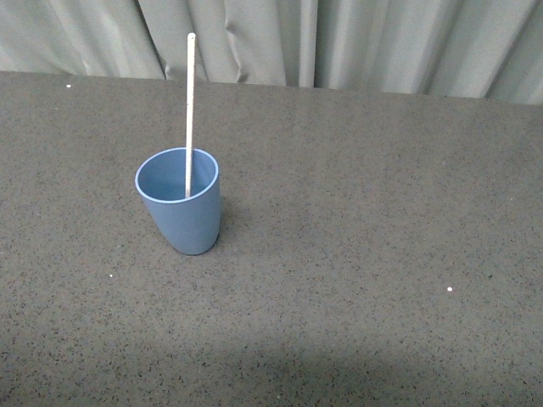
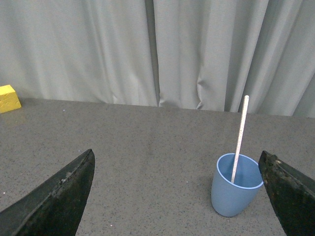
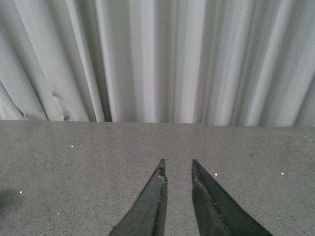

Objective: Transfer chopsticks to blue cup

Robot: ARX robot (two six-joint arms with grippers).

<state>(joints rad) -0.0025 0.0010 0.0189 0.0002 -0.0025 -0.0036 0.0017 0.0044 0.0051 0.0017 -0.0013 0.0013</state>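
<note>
The blue cup (image 1: 180, 202) stands upright on the dark speckled table (image 1: 356, 220), left of the middle in the front view. The chopsticks (image 1: 189, 110), one thin cream-white stick, stand in it and lean on the rim, reaching well above it. Neither arm shows in the front view. In the left wrist view the cup (image 2: 235, 187) and the stick (image 2: 240, 137) sit close to one finger of my open left gripper (image 2: 177, 157), whose jaws stand wide apart with nothing between them. My right gripper (image 3: 176, 162) is shut and empty, over bare table.
A grey pleated curtain (image 1: 339, 38) hangs along the table's far edge. A yellow block (image 2: 9, 98) lies at the far side of the table in the left wrist view. Small white specks (image 1: 449, 289) dot the surface.
</note>
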